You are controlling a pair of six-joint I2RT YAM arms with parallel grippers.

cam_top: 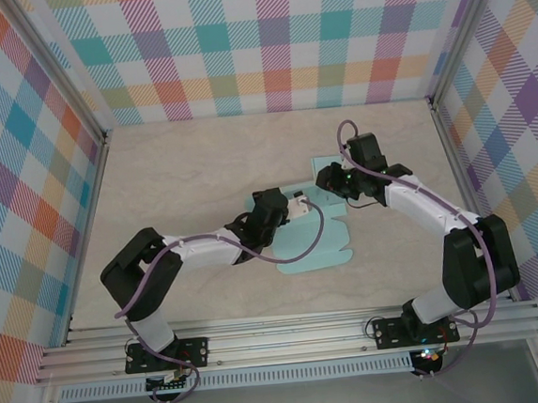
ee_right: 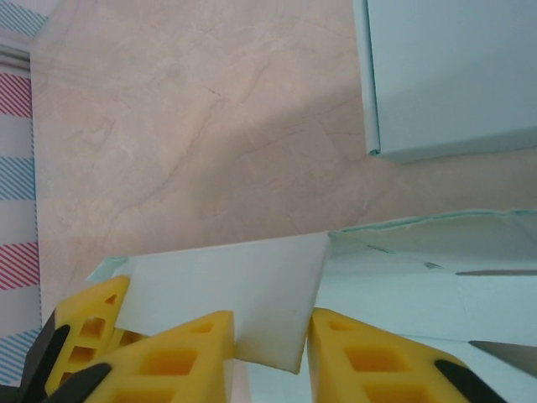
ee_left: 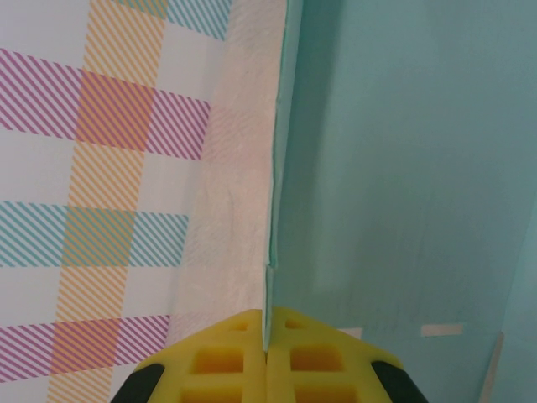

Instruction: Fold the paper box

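From above, the flat pale teal paper box (cam_top: 316, 254) lies mid-way across the beige marbled table (cam_top: 172, 172), its upper part covered by the left gripper (cam_top: 300, 206) and right gripper (cam_top: 326, 176). At the left wrist, the left gripper (ee_left: 267, 323) is pinched tight on the box's (ee_left: 403, 168) thin edge, with the checked wall (ee_left: 101, 126) beyond. At the right wrist, the right gripper's (ee_right: 268, 344) yellow fingers (ee_right: 361, 361) flank a whitish flap (ee_right: 226, 285); whether they clamp it is unclear.
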